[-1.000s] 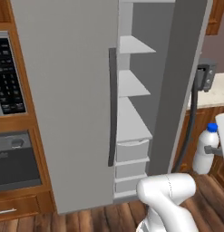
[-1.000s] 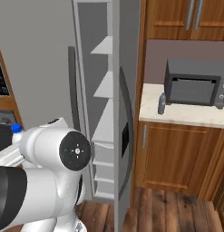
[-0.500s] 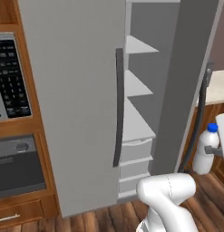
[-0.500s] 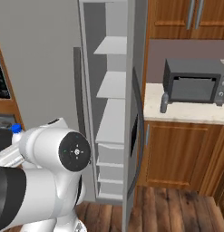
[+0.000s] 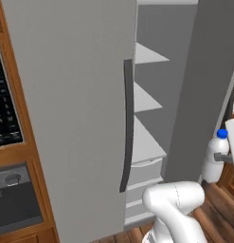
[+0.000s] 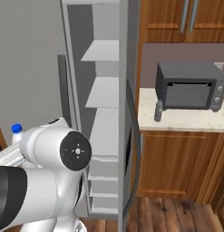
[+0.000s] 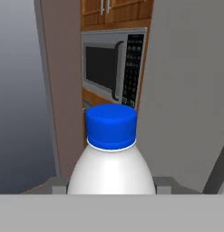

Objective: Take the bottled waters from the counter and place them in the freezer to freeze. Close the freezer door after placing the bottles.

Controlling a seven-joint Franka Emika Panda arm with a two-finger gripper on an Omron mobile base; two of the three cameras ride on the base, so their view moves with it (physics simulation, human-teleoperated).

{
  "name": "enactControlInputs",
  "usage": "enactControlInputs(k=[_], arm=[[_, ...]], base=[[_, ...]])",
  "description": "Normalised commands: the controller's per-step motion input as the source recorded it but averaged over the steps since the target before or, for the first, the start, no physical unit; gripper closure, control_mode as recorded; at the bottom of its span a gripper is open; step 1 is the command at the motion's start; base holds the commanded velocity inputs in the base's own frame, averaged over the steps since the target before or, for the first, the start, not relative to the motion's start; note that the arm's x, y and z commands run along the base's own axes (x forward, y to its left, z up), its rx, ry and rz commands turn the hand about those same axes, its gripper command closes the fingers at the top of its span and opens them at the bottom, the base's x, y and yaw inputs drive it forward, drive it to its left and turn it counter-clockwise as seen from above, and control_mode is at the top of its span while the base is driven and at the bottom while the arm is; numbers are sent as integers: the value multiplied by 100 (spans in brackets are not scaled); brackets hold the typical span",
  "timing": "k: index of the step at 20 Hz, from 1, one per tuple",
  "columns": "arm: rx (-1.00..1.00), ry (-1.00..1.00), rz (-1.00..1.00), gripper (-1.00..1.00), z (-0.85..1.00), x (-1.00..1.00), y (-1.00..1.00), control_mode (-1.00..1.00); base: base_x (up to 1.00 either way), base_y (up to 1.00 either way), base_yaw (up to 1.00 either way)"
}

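My gripper [image 7: 111,186] is shut on the whitish bottled water [image 7: 111,149], whose blue cap stands upright between the grey fingers [image 7: 56,183]. In the left base view that bottle [image 5: 216,159] hangs at the right edge, in front of the open freezer door [image 5: 203,85]. The freezer [image 5: 147,99] stands open beside it and shows pale shelves and drawers. In the right base view the bottle's cap [image 6: 16,129] peeks over the arm, left of the freezer [image 6: 104,90]. The darker bottled water [image 6: 158,111] stands on the counter [image 6: 186,121], beyond the freezer door [image 6: 130,113].
The fridge's plain door [image 5: 71,104], with its long dark handle [image 5: 128,123], is shut on the left. A built-in microwave [image 7: 114,68] and an oven [image 5: 14,199] sit in the wooden wall further left. A dark grey countertop oven [image 6: 188,86] stands behind the darker bottle.
The whole picture has shifted in both base views, so the base has moved relative to the fridge. The bottle stays in the gripper's grip.
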Motion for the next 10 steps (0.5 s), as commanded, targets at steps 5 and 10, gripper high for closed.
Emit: enactControlInputs(k=[5, 10], arm=[[0, 0, 0, 100, 0, 0, 0, 100], [0, 0, 0, 100, 0, 0, 0, 100]], base=[[52, 16, -16], [51, 21, -11]])
